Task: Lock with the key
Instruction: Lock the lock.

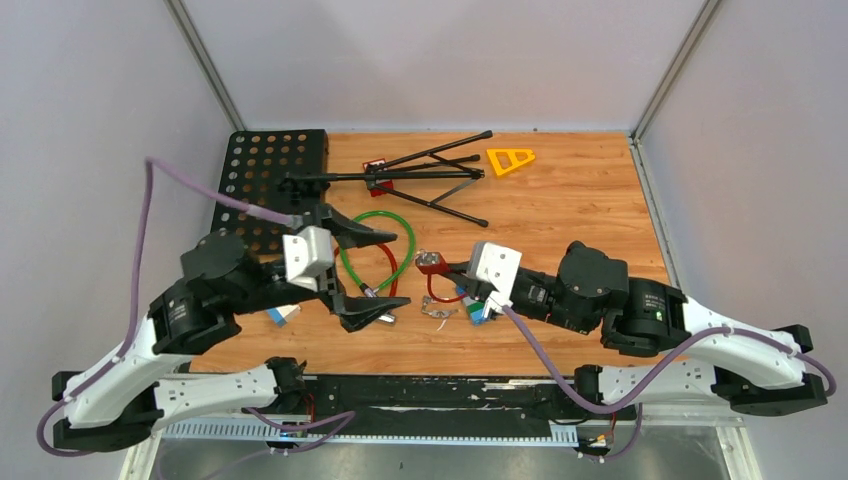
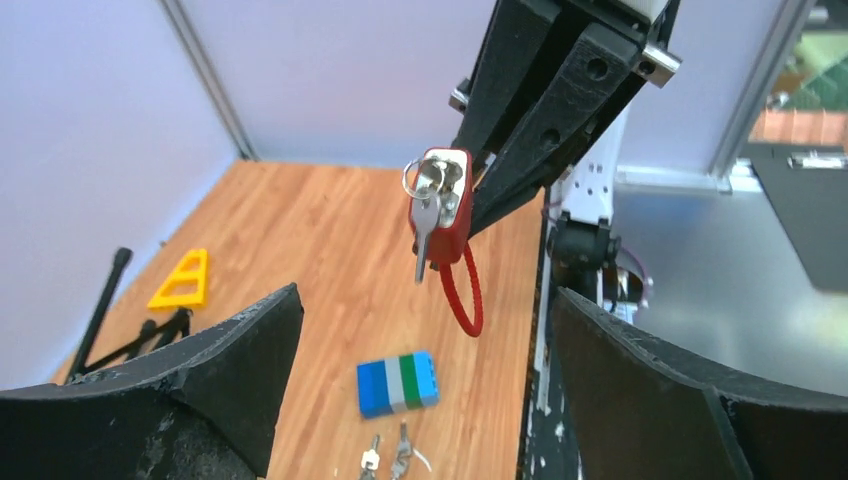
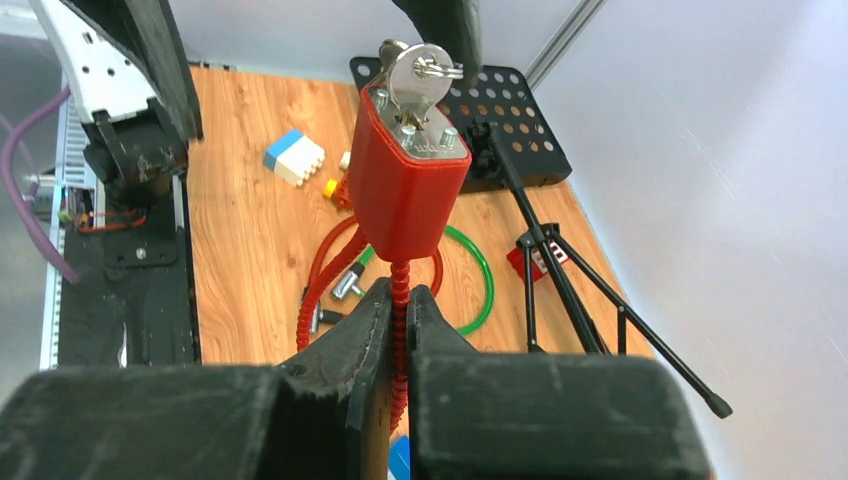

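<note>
A red padlock (image 3: 405,190) hangs in the air with a silver key (image 3: 420,75) in its keyhole, a key ring through the key's head. My right gripper (image 3: 400,300) is shut on the padlock's red ribbed cable (image 3: 401,275) just below the body. In the top view the padlock (image 1: 432,262) is at the table's middle, just past the tips of my left gripper (image 1: 385,268). The left gripper (image 2: 425,320) is wide open and holds nothing. From its wrist view the padlock (image 2: 445,205) and key (image 2: 427,225) are ahead, between its fingers' lines.
A green cable loop (image 1: 385,250) lies under the left gripper. Below the padlock are a blue, grey and green brick block (image 2: 398,382) and loose keys (image 2: 385,462). A black folding stand (image 1: 420,175), an orange triangle (image 1: 510,160) and a black perforated plate (image 1: 270,170) lie at the back.
</note>
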{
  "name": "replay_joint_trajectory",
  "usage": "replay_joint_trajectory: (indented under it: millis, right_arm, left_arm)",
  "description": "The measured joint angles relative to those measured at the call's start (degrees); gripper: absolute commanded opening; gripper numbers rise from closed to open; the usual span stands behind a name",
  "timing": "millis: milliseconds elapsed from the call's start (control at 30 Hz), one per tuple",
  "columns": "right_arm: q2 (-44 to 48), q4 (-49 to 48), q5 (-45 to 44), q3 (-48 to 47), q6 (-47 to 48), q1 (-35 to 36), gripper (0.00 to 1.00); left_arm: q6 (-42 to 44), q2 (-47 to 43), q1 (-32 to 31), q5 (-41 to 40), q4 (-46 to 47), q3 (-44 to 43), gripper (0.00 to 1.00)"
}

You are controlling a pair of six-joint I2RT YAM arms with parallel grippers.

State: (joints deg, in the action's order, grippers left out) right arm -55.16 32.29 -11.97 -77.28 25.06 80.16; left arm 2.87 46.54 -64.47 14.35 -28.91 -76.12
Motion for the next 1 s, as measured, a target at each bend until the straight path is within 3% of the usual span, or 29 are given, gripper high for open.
replay_joint_trajectory:
  millis: [233, 533, 867, 1000]
  right_arm:
    - [2.4, -9.8, 0.7, 4.6, -2.8, 0.0, 0.00]
    - [2.5, -17.3, 4.8, 5.6, -6.5, 0.0, 0.00]
    - [2.8, -20.7, 6.1, 7.5, -8.4, -0.1, 0.00]
    - [2.8, -21.0, 6.1, 8.2, -8.8, -0.1, 0.00]
  left_arm:
    - [-4.7, -9.0, 0.0, -4.1, 17.4, 12.1, 0.76]
    - [-10.4, -4.9, 0.0, -3.4, 30.8, 15.5, 0.57]
    - [-14.8, -3.0, 0.0, -1.1, 40.7, 17.2, 0.57]
    - [-16.4, -2.3, 0.0, 0.1, 42.9, 17.4, 0.51]
